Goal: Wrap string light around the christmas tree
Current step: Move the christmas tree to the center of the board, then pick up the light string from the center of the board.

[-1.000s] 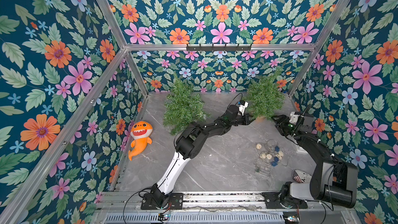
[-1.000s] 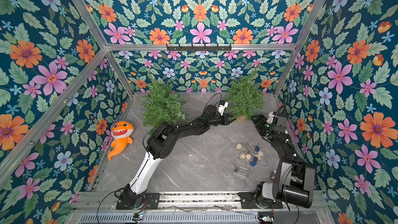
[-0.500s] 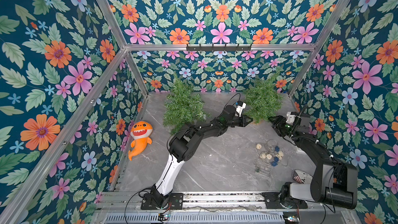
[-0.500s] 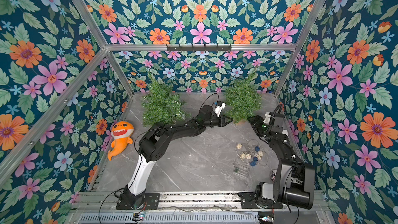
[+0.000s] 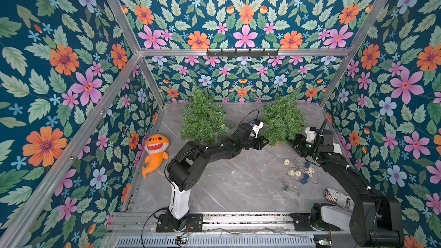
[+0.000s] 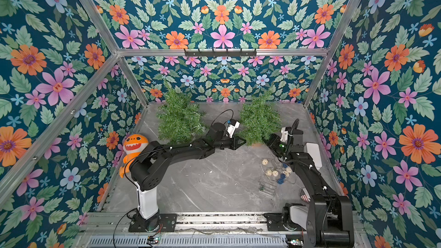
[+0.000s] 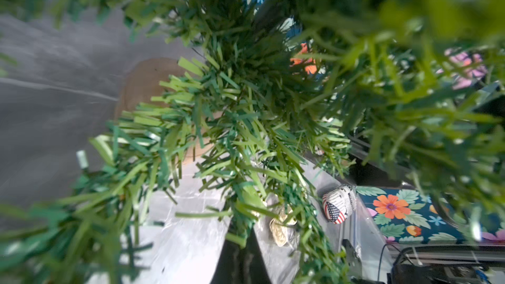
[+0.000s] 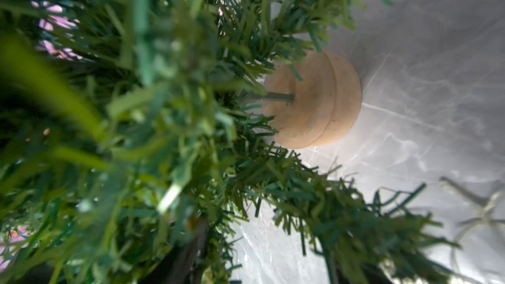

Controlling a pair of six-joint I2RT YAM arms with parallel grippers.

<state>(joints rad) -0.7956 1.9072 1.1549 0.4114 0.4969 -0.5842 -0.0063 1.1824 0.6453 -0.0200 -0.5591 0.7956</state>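
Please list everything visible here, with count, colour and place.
left Christmas tree: 1, green, table back
right Christmas tree: 1, green, table back, between the grippers
string light: 1, cream and blue balls, piled before right tree
plush shark: 1, orange, table's left edge
flag-print object: 1, red-white-blue, by right arm's base
hook rail: 1, black, back wall
table: 1, grey marble
left gripper: 1, black, shut, at right tree's foliage
right gripper: 1, black, in right tree's foliage

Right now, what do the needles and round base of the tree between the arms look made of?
Needles: probably plastic film cut in flat strips, slightly glossy, with blunt square ends in mixed greens. Round base: likely bare pale wood, matte, with a turned groove; grain too blurred.
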